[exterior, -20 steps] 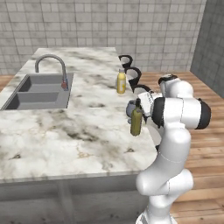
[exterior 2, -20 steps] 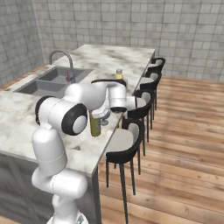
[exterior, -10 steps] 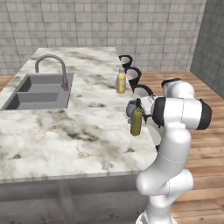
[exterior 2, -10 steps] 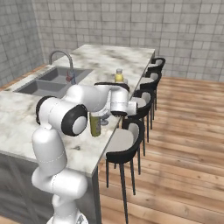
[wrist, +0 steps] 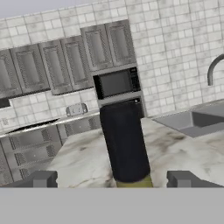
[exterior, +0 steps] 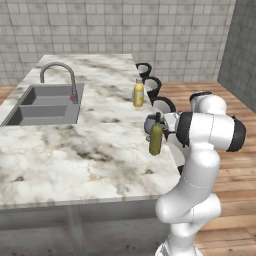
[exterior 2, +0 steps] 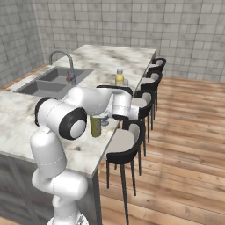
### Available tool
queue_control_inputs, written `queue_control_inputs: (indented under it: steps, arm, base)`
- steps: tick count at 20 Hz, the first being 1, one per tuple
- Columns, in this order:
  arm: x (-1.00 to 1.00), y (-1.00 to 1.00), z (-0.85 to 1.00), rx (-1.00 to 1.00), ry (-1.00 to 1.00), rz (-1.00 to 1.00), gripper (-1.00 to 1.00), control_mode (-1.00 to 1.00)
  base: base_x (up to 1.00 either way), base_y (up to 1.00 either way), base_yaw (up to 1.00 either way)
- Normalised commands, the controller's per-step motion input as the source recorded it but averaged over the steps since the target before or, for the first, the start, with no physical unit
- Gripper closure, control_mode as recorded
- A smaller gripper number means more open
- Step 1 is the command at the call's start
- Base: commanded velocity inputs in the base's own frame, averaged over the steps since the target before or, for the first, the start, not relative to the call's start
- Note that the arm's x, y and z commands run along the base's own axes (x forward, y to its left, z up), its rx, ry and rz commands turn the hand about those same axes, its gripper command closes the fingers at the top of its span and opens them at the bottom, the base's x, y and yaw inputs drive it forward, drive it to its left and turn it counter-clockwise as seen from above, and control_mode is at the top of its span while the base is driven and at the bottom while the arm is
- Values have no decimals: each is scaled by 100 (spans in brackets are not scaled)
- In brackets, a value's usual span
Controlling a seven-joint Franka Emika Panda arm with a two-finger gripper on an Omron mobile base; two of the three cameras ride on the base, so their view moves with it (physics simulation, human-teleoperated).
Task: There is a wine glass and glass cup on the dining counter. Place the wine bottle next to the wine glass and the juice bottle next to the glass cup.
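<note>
The wine bottle (exterior: 156,139) is standing upright on the desk (exterior: 90,150), near its stool-side edge, and the gripper (wrist: 113,179) is sitting level with its dark top. In the hand view the two fingertips (wrist: 41,179) are standing far apart, one on each side of the bottle's neck, with a clear gap showing between each tip and the glass — the jaws are spread wide and are gripping nothing.

Just beside the bottle, on the side toward the far end of the desk, the wine glass (exterior: 149,126) is standing; it is partly hidden by the bottle and the arm, so whether the two are touching cannot be told. In the right base view the glass (exterior 2: 104,118) is showing just right of the green bottle (exterior 2: 96,126).

The juice bottle (exterior: 138,93) is standing upright farther along the same edge, well apart from the wine bottle, its yellow body and pale cap also showing in the right base view (exterior 2: 119,78). The glass cup is too small to make out clearly.

The sink (exterior: 42,105) and its faucet (exterior: 59,75) are lying toward the opposite side of the desk — black stools (exterior 2: 127,149) are lining the near edge.
</note>
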Motion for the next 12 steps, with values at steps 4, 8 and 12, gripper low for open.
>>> queue_control_inputs:
  steps: [4,8,12]
  arm:
    - [-28,-2,5,0,0,-2,-100,-100]
    - [-28,-4,9,0,0,0,-100,-100]
    - [-30,-9,11,0,0,0,-100,-100]
  base:
    - [0,0,0]
    - [0,0,0]
    - [0,0,0]
